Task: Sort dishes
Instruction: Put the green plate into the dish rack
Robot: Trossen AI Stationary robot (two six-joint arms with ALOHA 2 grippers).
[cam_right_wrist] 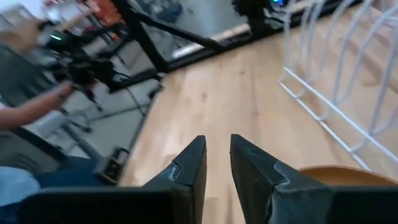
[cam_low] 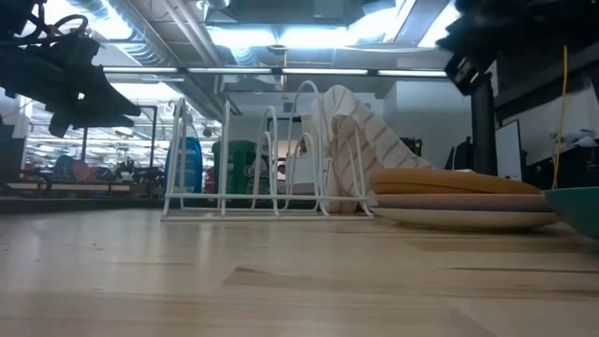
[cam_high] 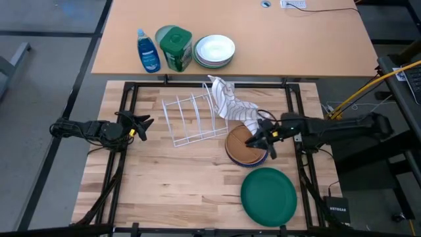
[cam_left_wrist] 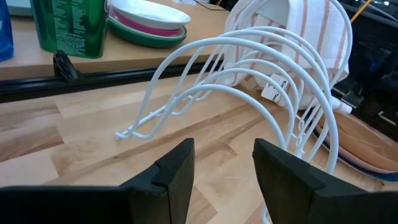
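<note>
Nothing is sorted yet: the white rack [cam_high: 194, 118] holds no dishes, brown plates [cam_high: 245, 146] stacked beneath the right gripper [cam_high: 264, 140], fingers narrow and empty, green plate [cam_high: 268, 195] near, left gripper [cam_high: 143, 125] partly open.

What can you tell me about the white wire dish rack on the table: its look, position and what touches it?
The dish rack is thin white-coated wire: a flat base frame carrying a row of arched hoops. It stands upright on the wooden table, near the far edge, and holds no dishes. A white cloth with brownish stripes is draped over its right end. The stack of plates lies close beside that end; contact cannot be judged.
</note>
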